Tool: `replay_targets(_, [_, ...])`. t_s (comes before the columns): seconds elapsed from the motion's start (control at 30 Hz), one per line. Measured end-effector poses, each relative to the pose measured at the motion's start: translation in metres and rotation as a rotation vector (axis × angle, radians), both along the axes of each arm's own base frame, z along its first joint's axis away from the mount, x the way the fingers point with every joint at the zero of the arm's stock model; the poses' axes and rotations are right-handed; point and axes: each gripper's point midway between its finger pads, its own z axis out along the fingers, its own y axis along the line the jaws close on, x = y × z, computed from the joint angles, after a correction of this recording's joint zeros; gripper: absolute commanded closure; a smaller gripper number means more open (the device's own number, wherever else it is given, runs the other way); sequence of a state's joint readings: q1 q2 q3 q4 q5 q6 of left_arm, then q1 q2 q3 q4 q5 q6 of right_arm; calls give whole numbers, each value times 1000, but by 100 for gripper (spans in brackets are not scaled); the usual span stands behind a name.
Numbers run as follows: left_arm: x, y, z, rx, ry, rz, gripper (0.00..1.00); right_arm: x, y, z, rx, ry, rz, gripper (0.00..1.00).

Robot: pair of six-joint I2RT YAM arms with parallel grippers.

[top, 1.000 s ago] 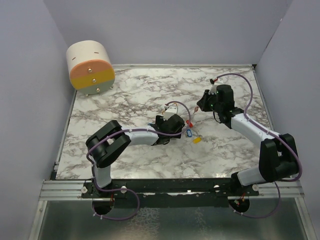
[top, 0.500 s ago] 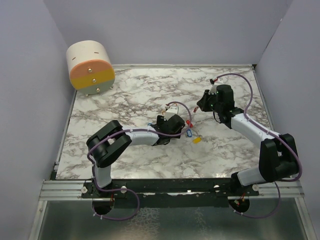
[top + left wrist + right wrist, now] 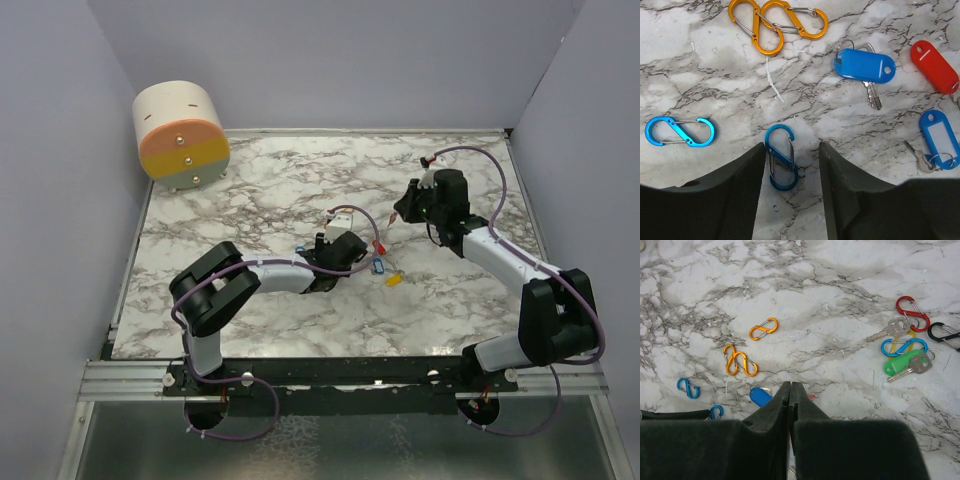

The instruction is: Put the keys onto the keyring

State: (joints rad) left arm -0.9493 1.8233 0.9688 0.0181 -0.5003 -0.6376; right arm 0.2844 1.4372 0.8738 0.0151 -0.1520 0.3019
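Observation:
In the left wrist view my left gripper (image 3: 791, 172) is open just above the marble table, with a small blue figure-eight clip (image 3: 781, 157) lying between its fingers. To its right lie a key with a solid blue tag (image 3: 865, 67), a red tag (image 3: 935, 65) and a key on a blue-framed tag (image 3: 940, 136). My right gripper (image 3: 790, 385) is shut and held high above the table; a small red thing hangs from its fingertips. The blue tag (image 3: 760, 396) shows beside its fingers. A green-tagged key (image 3: 902, 364) lies at the right. In the top view the left gripper (image 3: 340, 255) is mid-table and the right gripper (image 3: 400, 215) is behind it.
Two joined orange clips (image 3: 775, 25) and another blue clip (image 3: 680, 132) lie near the left gripper. A single orange clip (image 3: 763, 328), red (image 3: 912, 313), black (image 3: 946, 335) and blue (image 3: 902, 346) clips lie further out. A round cream-and-orange box (image 3: 180, 135) stands at the back left.
My left gripper has shifted and tilted slightly over the clips. The right arm has not moved.

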Motion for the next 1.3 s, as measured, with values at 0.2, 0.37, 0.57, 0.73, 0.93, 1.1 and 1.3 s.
replay_targets(0.2, [0, 2, 0, 6, -3, 5, 60, 0, 0, 2, 1, -5, 0, 99])
replay_targets(0.37, [0, 5, -1, 12, -5, 14, 85, 0, 0, 2, 1, -4, 0, 99])
replay_targets(0.57, [-1, 3, 0, 2, -4, 15, 100, 0, 0, 2, 1, -5, 0, 99])
replay_targets(0.73, [-1, 3, 0, 2, -3, 15, 100, 0, 0, 3, 1, -6, 1, 99])
replay_targets(0.93, [0, 3, 1, 12, -5, 5, 100, -7, 12, 1, -20, -10, 54, 99])
replay_targets(1.1, [-1, 2, 5, 49, 13, -31, 100, -22, 41, 0, -52, -25, 159, 99])
replay_targets(1.3, [16, -9, 28, 54, -4, -88, 100, -32, 56, 0, -72, -45, 230, 99])
